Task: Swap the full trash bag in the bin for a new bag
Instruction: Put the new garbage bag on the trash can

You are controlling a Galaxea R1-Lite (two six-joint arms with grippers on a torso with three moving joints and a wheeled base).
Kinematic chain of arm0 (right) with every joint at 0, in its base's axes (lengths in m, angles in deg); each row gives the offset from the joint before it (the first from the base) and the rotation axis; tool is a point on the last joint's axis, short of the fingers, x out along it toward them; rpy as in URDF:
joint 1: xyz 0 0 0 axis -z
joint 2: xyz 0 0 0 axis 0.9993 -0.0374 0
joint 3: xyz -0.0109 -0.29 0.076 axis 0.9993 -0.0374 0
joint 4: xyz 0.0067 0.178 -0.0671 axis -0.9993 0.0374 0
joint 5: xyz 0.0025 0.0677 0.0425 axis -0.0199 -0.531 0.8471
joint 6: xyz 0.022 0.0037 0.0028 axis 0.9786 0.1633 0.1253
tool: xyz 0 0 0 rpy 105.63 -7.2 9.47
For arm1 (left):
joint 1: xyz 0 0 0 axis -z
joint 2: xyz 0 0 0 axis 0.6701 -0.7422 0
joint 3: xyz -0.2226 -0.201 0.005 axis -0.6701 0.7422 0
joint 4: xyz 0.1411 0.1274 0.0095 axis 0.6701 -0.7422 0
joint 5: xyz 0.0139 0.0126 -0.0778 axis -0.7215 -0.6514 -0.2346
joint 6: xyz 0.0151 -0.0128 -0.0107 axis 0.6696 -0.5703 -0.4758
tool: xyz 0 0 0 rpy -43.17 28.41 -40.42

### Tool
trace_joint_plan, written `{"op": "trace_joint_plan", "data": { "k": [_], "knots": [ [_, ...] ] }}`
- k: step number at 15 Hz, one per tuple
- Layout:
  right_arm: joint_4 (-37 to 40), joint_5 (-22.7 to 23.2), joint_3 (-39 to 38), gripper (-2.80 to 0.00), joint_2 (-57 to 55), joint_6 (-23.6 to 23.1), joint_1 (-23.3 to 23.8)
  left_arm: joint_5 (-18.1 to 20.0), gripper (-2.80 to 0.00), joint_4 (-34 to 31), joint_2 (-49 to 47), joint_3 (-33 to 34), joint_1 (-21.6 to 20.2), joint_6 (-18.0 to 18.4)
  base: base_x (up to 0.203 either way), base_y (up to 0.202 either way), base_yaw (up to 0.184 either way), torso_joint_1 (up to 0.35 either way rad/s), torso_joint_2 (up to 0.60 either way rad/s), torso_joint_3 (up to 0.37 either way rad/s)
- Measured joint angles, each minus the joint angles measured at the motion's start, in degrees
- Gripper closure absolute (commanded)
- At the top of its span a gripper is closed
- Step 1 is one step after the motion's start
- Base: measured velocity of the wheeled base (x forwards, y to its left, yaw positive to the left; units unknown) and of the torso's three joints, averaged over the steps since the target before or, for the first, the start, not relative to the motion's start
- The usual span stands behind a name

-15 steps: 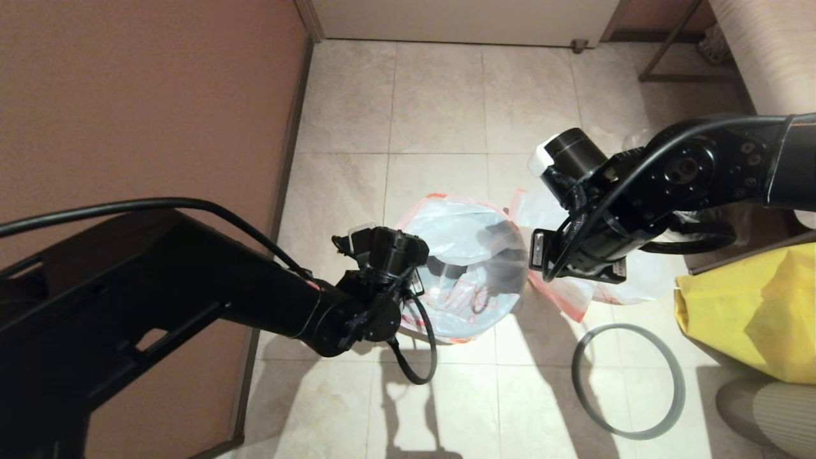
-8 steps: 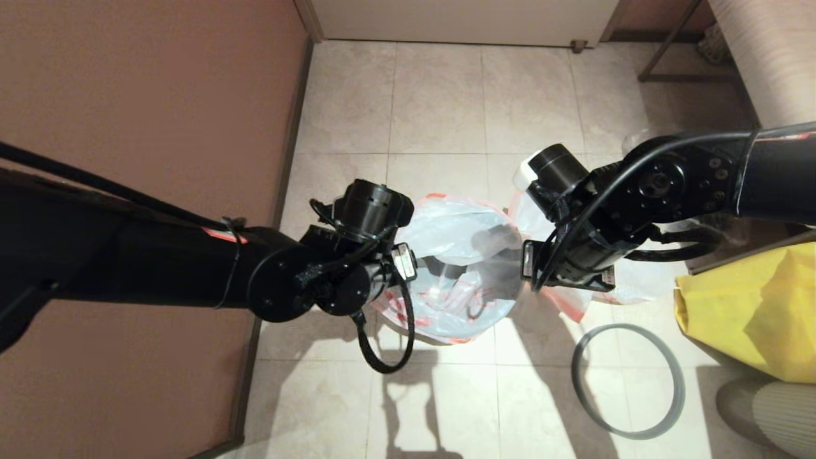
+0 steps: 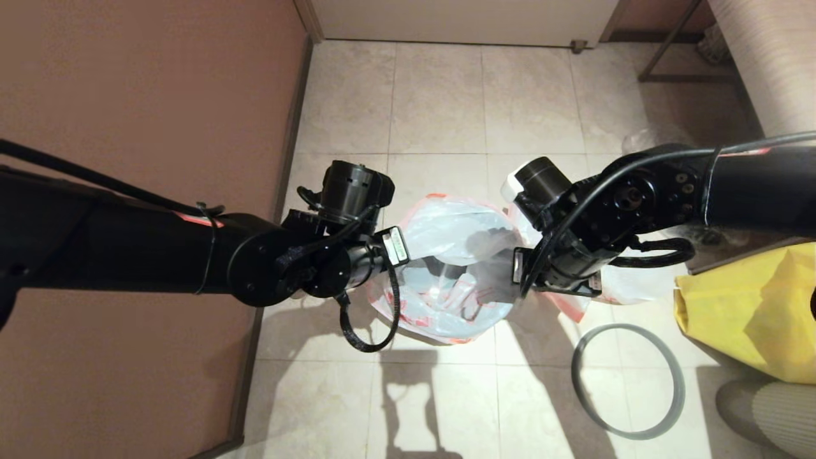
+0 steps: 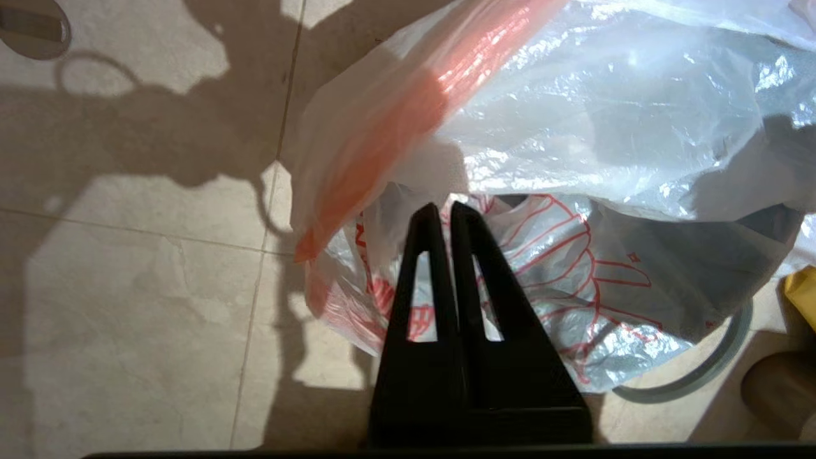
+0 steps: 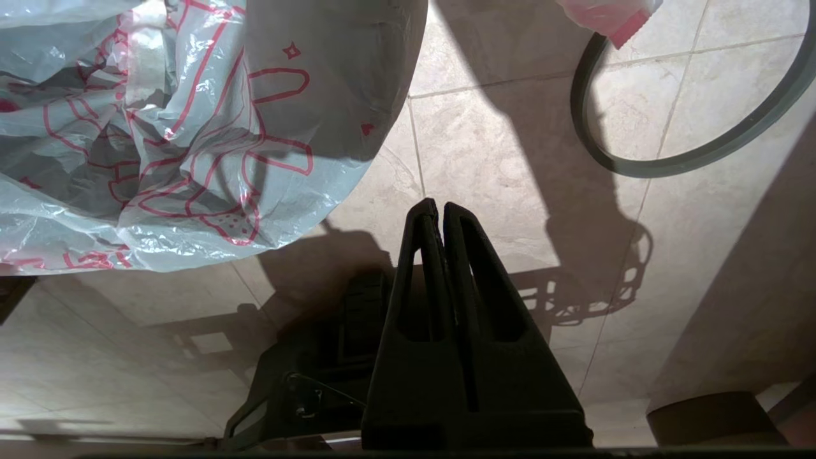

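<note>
Two arms flank the new bag (image 3: 449, 268), which is draped open over the bin on the tiled floor (image 3: 440, 95), hiding the bin itself. The full trash bag (image 3: 628, 284) lies just behind the right arm. The grey rim ring (image 3: 628, 380) lies apart on bare tiles. The left pincer (image 4: 446, 213), fingers together, meets the bag's edge; the right pincer (image 5: 433, 213), fingers together, hangs beside it over bare floor.
</note>
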Motion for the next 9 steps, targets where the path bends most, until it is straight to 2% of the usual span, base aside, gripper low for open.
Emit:
{"op": "trace_joint_plan", "data": {
  "k": [2,3,6,9],
  "knots": [
    [-0.78,-0.29,-0.04,0.00,-0.98,1.38,0.00,-0.09,0.00,0.23,-0.80,-0.11,-0.47,0.18,0.000,0.000,0.000,0.000,0.00,0.000],
    [-0.94,-0.38,-0.26,-2.80,-1.32,2.18,-0.04,-0.09,0.00,0.38,-1.12,-0.20,-0.58,0.21,0.000,0.000,0.000,0.000,0.00,0.000],
    [-4.07,-1.17,-1.49,-2.80,-2.95,7.31,-1.09,-0.18,0.00,0.52,-1.18,-0.30,-1.22,0.27,0.000,0.000,0.000,0.000,0.00,0.000],
    [-9.26,-7.39,-1.23,-2.80,-5.96,10.82,-1.43,-0.67,0.00,-0.02,0.28,-0.30,-1.24,0.94,0.000,0.000,0.000,0.000,0.00,0.000]
  ]
}}
